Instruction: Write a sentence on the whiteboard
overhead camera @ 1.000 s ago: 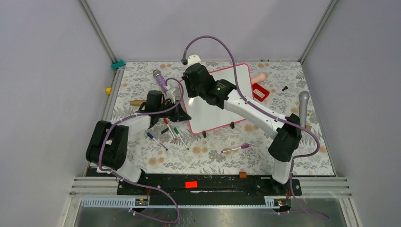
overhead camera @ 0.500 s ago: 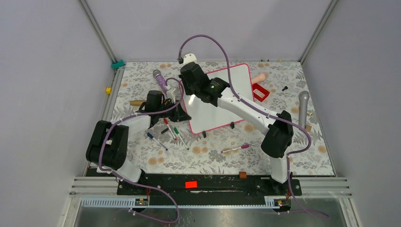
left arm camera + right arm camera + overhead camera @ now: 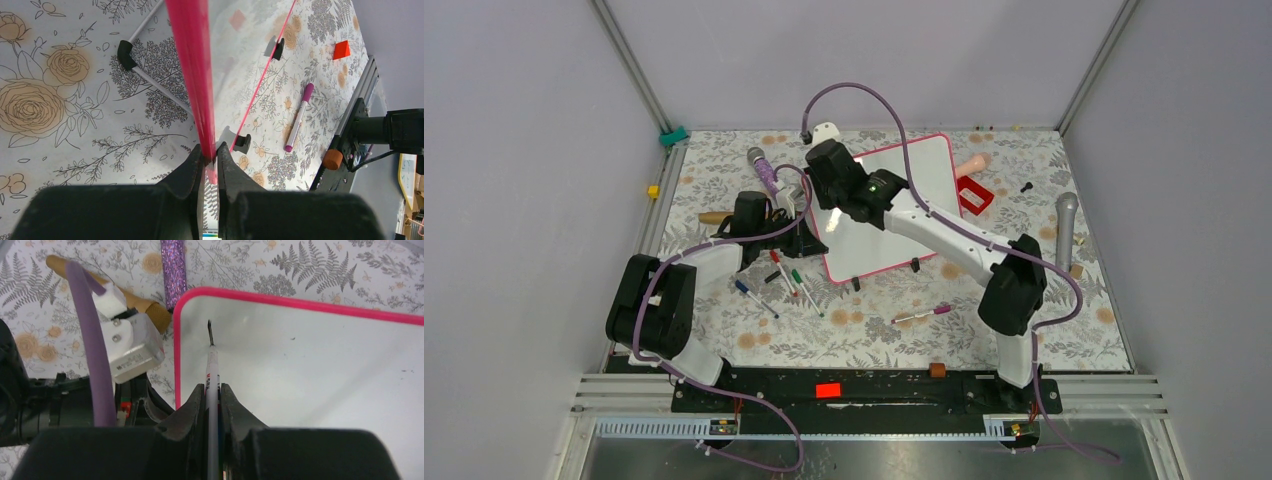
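Observation:
The whiteboard (image 3: 924,170), white with a pink frame, lies tilted at the table's middle back. My left gripper (image 3: 812,243) is shut on its left edge; in the left wrist view the jaws (image 3: 210,160) pinch the pink frame (image 3: 190,60). My right gripper (image 3: 827,200) hovers over the board's far left corner, shut on a white marker (image 3: 212,375). The marker's dark tip (image 3: 210,332) touches the board (image 3: 310,370) just inside the pink corner. No words of the sentence show on the white surface; only a thin dark line sits at the tip.
Several markers (image 3: 799,280) lie left of the board and a pink one (image 3: 921,315) lies in front. A purple glitter microphone (image 3: 764,170), a grey microphone (image 3: 1065,225), a small red frame block (image 3: 974,195) and a wooden piece (image 3: 714,217) surround the board.
The right arm has shifted a little left and down, carrying the marker toward the board's far left corner. The left arm has kept its grip on the frame and not moved.

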